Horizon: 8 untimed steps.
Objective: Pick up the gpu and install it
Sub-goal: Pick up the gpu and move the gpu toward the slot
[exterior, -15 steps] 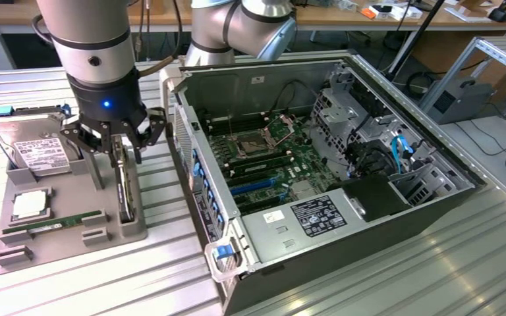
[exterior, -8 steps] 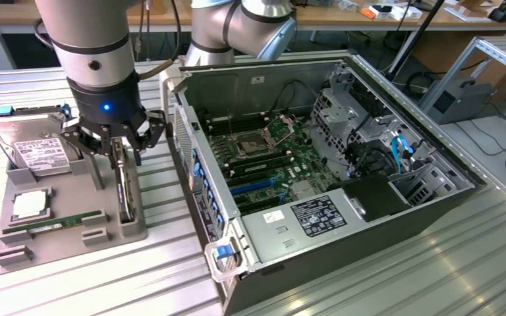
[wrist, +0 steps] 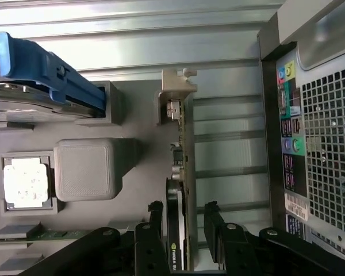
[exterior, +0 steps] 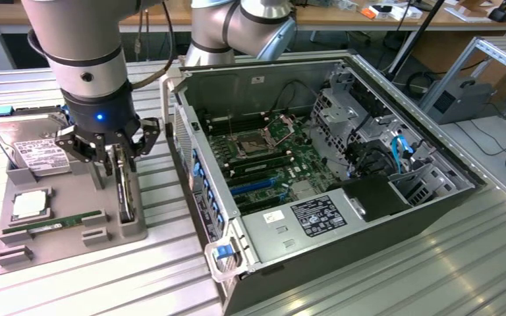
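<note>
gpu [wrist: 175, 227] stands on edge in a slot of the grey holder tray [exterior: 68, 245], just beside the open computer case [exterior: 323, 217]. Gripper [wrist: 183, 208] straddles the card with its jaws apart, one finger off each flat face, no contact visible.

Step judged: pick-up, grasp not yet made. A grip calls for even closure on both faces.

Wrist view gives the gap either side of the card. Exterior view gives the motherboard [exterior: 262, 158] inside the case.

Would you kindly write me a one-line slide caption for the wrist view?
Open gripper straddling the gpu, which stands on edge in its gray holder beside the computer case.
</note>
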### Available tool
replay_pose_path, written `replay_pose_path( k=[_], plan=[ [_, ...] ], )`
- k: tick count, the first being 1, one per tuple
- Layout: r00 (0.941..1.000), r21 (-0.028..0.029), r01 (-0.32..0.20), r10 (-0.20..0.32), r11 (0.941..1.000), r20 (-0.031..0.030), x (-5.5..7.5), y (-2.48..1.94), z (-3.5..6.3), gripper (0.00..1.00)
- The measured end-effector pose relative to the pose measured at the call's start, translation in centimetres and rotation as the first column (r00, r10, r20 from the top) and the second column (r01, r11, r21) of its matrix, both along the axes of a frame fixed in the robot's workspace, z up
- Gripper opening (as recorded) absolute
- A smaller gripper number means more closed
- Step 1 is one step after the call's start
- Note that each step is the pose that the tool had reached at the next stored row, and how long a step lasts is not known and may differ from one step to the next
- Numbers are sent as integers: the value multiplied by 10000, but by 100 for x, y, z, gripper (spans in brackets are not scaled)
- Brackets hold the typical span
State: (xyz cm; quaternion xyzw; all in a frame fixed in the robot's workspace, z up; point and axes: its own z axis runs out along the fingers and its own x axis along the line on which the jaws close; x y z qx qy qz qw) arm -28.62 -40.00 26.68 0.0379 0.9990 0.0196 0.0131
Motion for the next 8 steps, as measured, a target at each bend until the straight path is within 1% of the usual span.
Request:
replay_pose_path(
  k=[4, 8],
  plan=[
    [10000, -15, 0, 0, 10000, 0, -19, -1, -113, 42],
    [10000, -26, 0, 0, 10000, 0, -20, -1, -185, 42]
  ],
)
